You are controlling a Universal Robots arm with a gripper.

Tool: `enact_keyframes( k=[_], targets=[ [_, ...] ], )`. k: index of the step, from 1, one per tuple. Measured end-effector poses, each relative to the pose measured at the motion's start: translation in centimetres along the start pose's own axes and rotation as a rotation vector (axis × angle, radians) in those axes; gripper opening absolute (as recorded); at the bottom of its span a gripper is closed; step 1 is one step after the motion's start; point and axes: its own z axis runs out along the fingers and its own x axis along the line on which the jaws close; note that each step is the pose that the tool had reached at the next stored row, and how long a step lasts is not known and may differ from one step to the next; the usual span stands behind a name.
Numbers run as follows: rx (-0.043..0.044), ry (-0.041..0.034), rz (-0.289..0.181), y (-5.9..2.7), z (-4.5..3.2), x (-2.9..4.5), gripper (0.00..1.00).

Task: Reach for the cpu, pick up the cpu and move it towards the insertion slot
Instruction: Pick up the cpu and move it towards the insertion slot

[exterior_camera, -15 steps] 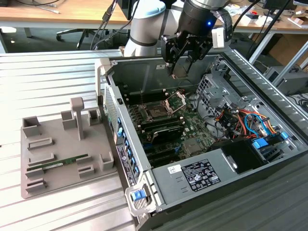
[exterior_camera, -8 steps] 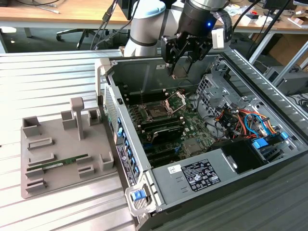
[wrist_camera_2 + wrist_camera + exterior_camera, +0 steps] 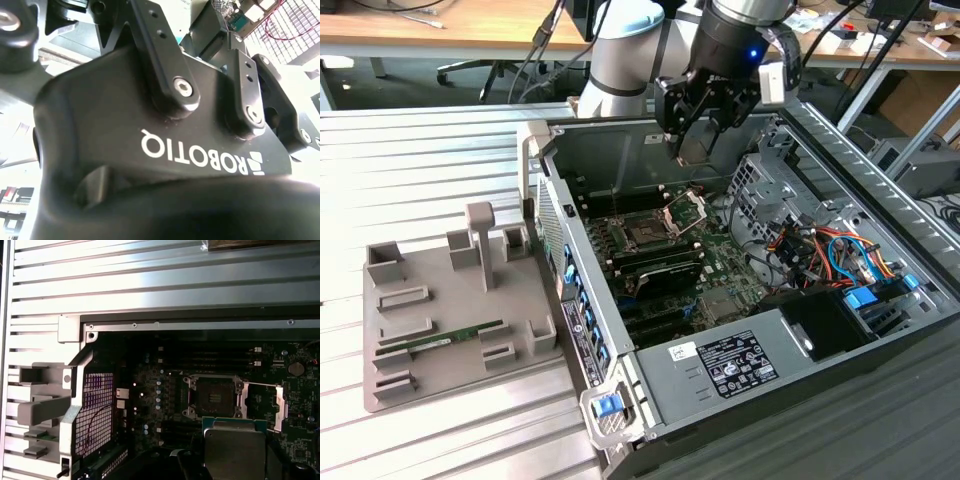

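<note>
My gripper (image 3: 698,140) hangs above the open computer case, shut on the cpu (image 3: 695,150), a thin square chip held edge-on between the dark fingers. In the first wrist view the cpu (image 3: 234,447) shows its pale silver top, with a finger (image 3: 192,462) beside it. The insertion slot (image 3: 648,235) lies below the chip and toward the exterior view's left, a dark square socket on green board, its silver frame (image 3: 686,210) hinged open. In the first wrist view the insertion slot (image 3: 212,397) sits just beyond the cpu's edge. The gripper's black housing (image 3: 165,140) fills the second wrist view.
A grey fixture tray (image 3: 390,385) on the exterior view's left holds a green memory stick (image 3: 445,340) and upright posts (image 3: 480,240). Case walls (image 3: 590,150), a drive cage (image 3: 760,180), coloured cables (image 3: 820,250) and the power supply (image 3: 740,365) surround the board.
</note>
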Motion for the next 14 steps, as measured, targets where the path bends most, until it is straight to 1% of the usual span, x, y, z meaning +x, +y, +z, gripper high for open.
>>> enact_keyframes(
  k=[10, 14],
  targets=[
    [0.0000, 0.0000, 0.000, -0.01, 0.47, -0.06, 0.55],
    [0.0000, -0.0001, 0.000, 0.01, 0.69, -0.30, 0.55]
  ],
)
